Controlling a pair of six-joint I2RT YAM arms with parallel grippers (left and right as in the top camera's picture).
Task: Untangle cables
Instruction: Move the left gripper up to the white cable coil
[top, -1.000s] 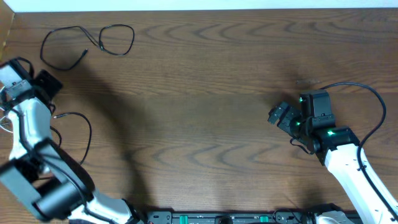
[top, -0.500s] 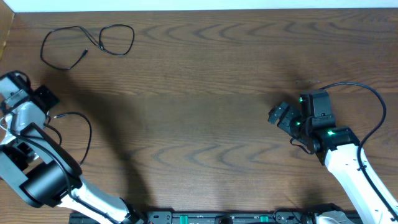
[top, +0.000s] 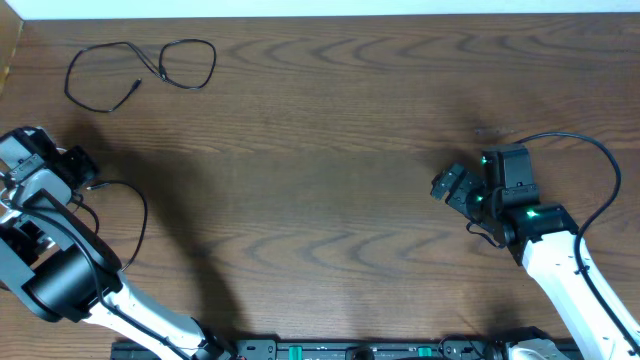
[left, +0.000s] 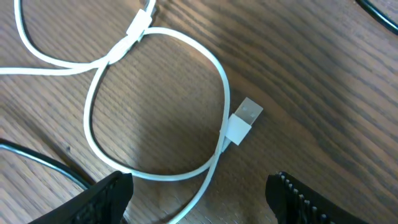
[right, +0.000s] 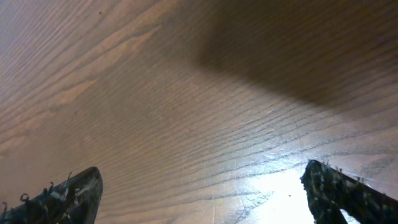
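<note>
Cables counted: three, one white and two black.

Left gripper (left: 200, 184): jaws are spread wide, nothing is held and nothing is touched. The white cable (left: 89, 121) is laid in one loop on the table (top: 330, 150), directly ahead of the gap between the fingers (left: 109, 199). The loop crosses itself at its far side. The bottom of the loop is just beside the fingertips but clear of them. Its USB plug (left: 242, 121) is seen ahead of the gap, nearer the right finger, pointing away.

A thin black cord (top: 145, 215) is curved just beside the left gripper. In the left wrist view a black cord is seen passing close by the left finger; whether they touch cannot be told.

The other black cable (top: 162, 68) is laid in two joined loops well ahead of the left gripper, apart from the others.

Right gripper (right: 202, 179): jaws are wide open and empty, with only bare wood seen under them. All cables are well apart from it, across the table.
</note>
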